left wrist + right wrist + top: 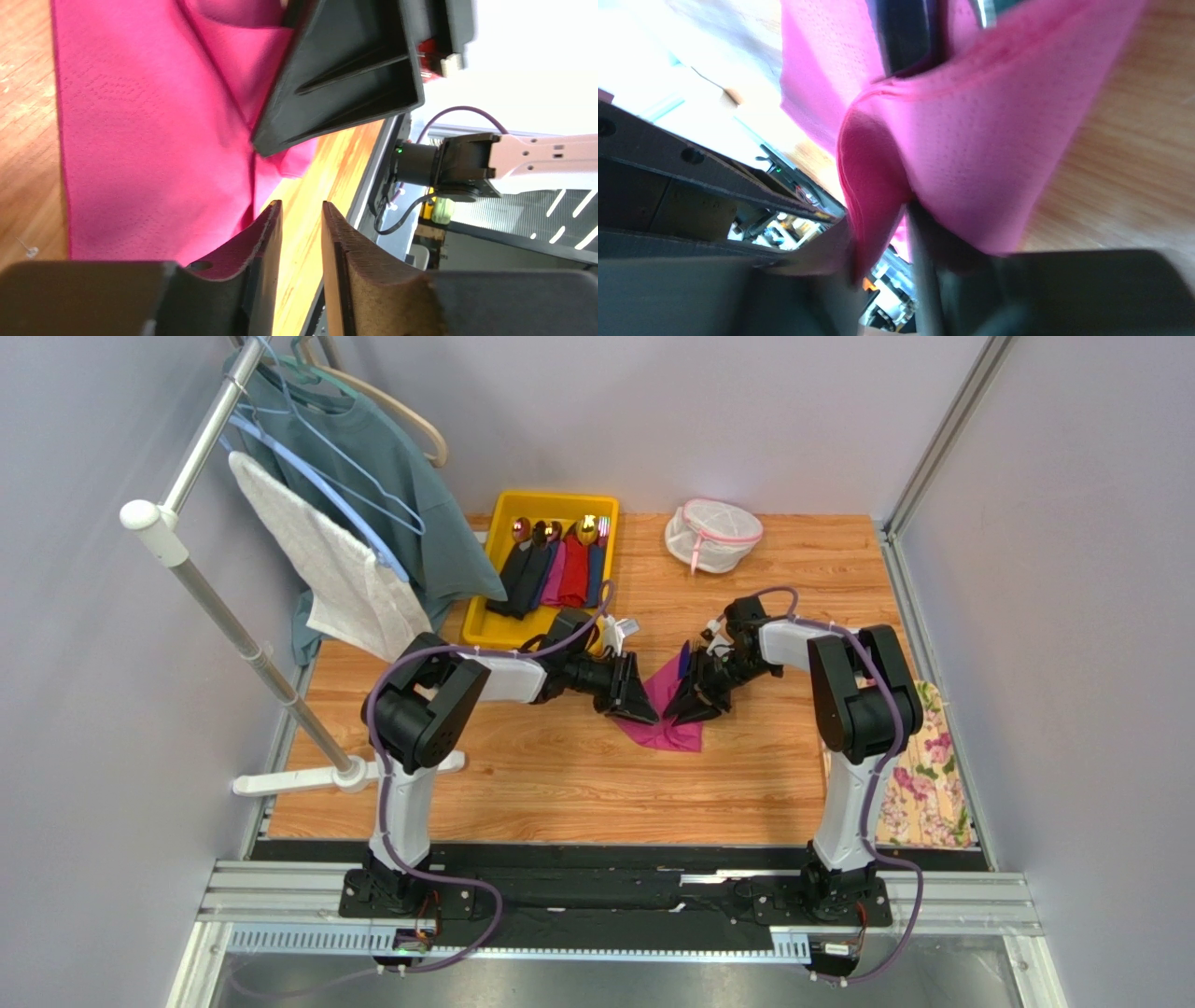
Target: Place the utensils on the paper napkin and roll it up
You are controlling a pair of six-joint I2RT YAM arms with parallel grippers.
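The magenta-pink paper napkin lies crumpled mid-table between both grippers. A dark blue utensil sticks out of its far edge. My left gripper is over the napkin. In the left wrist view the left gripper is narrowly open and empty, with the right gripper's black finger across from it. My right gripper is partly open around a raised fold of the napkin. That fold is over a dark slim piece.
A yellow tray with sleeved cutlery stands at the back. A white mesh pouch lies back right. A floral cloth lies at the right edge. A clothes rack with garments and its foot occupy the left.
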